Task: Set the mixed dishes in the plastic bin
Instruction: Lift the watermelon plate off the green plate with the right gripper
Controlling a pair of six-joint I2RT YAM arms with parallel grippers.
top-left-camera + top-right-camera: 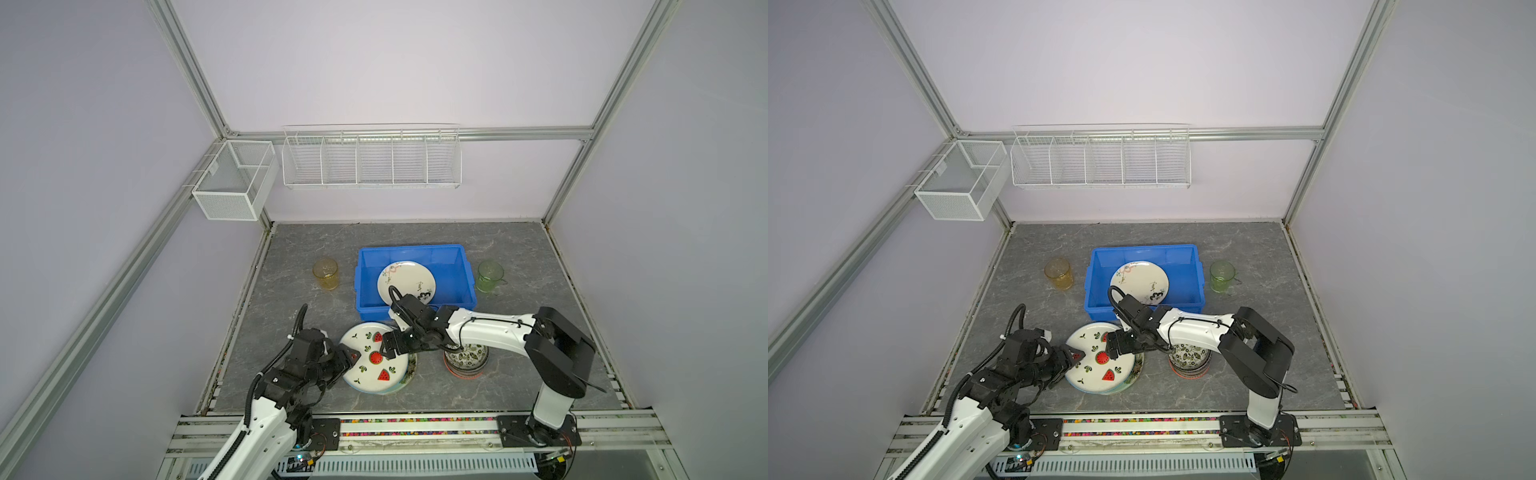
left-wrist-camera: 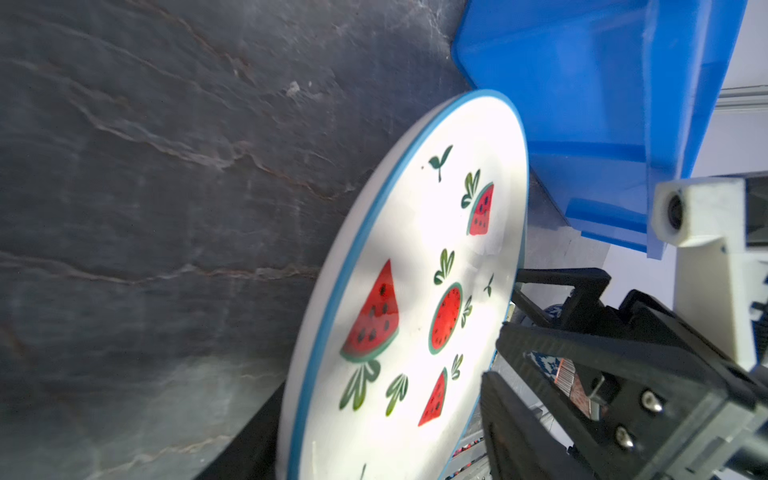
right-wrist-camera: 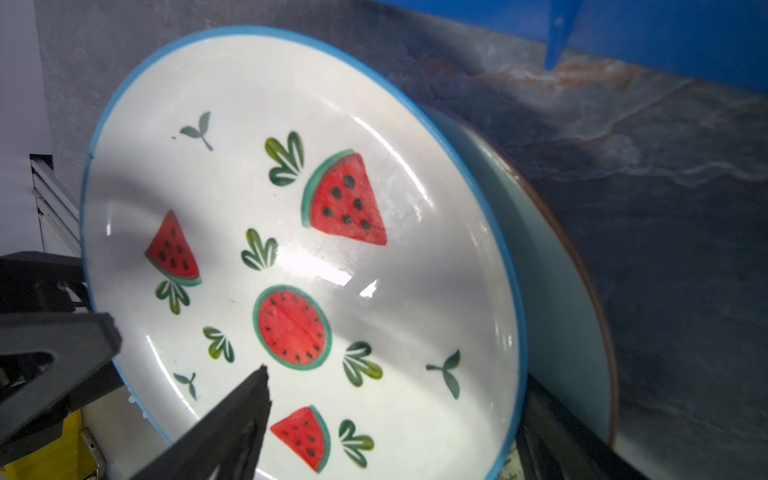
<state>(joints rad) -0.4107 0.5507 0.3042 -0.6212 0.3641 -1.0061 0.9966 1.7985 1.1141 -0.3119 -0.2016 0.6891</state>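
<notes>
left gripper (image 1: pixel 352 357): jaws part open, with the rim of the watermelon plate (image 1: pixel 370 376) between them. neither the top views nor the left wrist view shows a firm clamp on the rim.

right gripper (image 1: pixel 388 349): jaws wide apart, nothing held. it reaches across the middle and sits over the opposite side of the same plate, facing the left gripper. in the right wrist view one finger (image 3: pixel 241 415) has its tip above the plate's face, just short of the round watermelon drawing. whether it touches the glaze cannot be told.

watermelon plate: between the two grippers, tilted, lying over the pale green plate (image 3: pixel 561 270). the green plate shows past its edge on the side away from the left gripper.

blue bin (image 1: pixel 411 248): on the surface (image 1: pixel 519 257) just beyond the right gripper, toward the back wall. its near wall is close to the watermelon plate's rim; contact is not visible. the cream plate (image 1: pixel 405 278) lies inside the bin.

stack of patterned bowls (image 1: pixel 467 359): under the right arm, behind its gripper, outside the bin.

amber cup (image 1: pixel 326 273): upright, beyond the left gripper, beside the bin and apart from it.

green cup (image 1: pixel 490 276): upright, on the bin's other side, apart from it, well beyond the right gripper.
</notes>
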